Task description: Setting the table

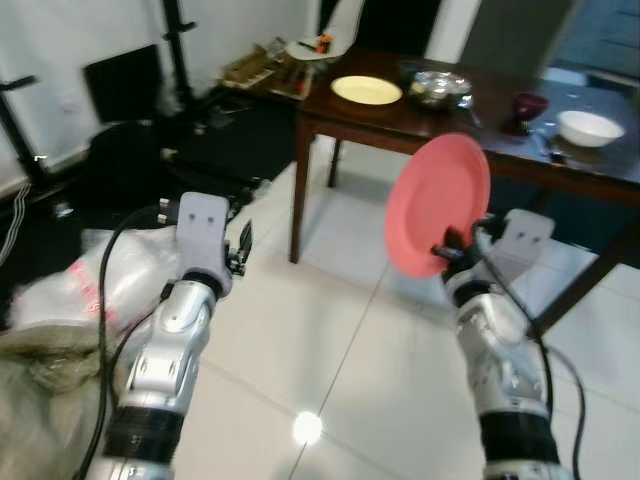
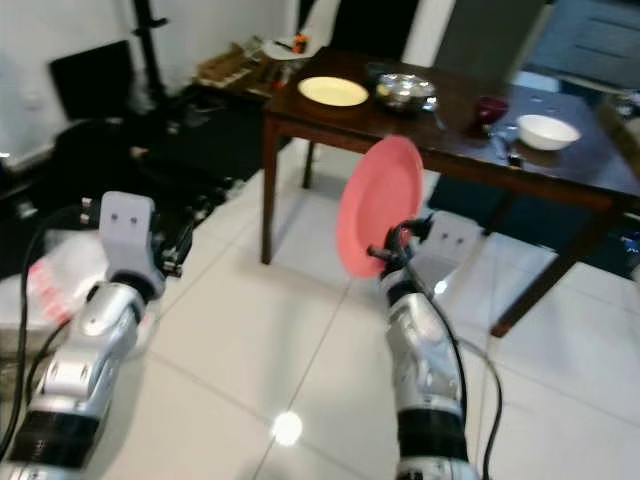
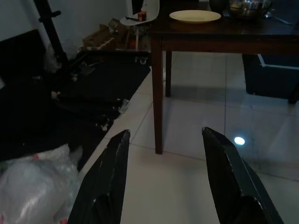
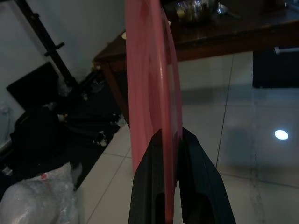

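My right gripper [image 1: 452, 252] is shut on the lower rim of a pink plate [image 1: 436, 204], held upright on edge above the white floor, short of the dark wooden table [image 1: 400, 122]. In the right wrist view the pink plate [image 4: 152, 74] stands edge-on between the two black fingers [image 4: 194, 177]. My left gripper [image 3: 163, 154] is open with nothing between its fingers, raised over the floor to the left. On the table lie a yellow plate [image 1: 366, 90], a metal bowl [image 1: 440, 88], a dark red cup [image 1: 528, 106] and a white bowl [image 1: 590, 127].
Black stands and dark gear [image 1: 130, 150] crowd the floor at the left. A clear plastic bag [image 1: 90, 285] and a greyish cloth [image 1: 40, 380] lie near my left arm. A white chair with clutter [image 1: 270, 68] stands beyond the table's left end.
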{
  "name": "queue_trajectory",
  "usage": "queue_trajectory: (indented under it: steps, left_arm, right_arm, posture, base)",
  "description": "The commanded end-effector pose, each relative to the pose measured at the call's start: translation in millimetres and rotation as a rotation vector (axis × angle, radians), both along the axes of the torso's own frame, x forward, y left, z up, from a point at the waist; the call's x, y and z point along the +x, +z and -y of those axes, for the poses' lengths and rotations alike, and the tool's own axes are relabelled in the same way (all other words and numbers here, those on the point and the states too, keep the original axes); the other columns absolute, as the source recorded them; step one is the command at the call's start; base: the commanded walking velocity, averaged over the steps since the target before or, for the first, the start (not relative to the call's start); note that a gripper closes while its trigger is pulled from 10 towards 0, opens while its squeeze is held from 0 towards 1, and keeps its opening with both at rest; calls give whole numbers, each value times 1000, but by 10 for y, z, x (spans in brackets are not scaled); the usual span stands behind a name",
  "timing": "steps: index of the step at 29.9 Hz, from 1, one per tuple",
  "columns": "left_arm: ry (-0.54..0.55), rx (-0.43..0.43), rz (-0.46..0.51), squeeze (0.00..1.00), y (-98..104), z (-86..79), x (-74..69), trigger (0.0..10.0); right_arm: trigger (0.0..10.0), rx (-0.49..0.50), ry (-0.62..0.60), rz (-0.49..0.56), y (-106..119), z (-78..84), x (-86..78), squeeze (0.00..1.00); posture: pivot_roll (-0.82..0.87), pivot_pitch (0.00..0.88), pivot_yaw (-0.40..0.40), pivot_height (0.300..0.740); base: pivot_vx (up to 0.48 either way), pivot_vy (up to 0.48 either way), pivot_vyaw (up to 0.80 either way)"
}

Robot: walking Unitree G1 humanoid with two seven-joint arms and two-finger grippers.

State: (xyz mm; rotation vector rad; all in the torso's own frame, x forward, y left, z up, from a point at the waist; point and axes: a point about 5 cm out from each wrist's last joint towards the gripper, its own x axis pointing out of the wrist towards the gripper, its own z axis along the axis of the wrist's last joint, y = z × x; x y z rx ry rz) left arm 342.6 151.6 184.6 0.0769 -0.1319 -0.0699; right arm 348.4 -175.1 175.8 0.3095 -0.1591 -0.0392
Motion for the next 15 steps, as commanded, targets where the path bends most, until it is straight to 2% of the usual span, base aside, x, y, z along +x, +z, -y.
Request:
queue_trajectory:
  steps: [1,15]
  left_arm:
    - [-14,-5,-7,0,-18,39,2,10000]
    - [-37,-6,0,0,-8,98,40,10000]
  right_arm:
    - [10000,-3,-28,5,6,72,-17,0]
    - [10000,-14,-51,16,24,121,-43,0]
  posture:
    - [-86,41,68,740]
    - [-104,33,78,740]
  base:
    - [465,0,-800]
    - [462,0,-800]
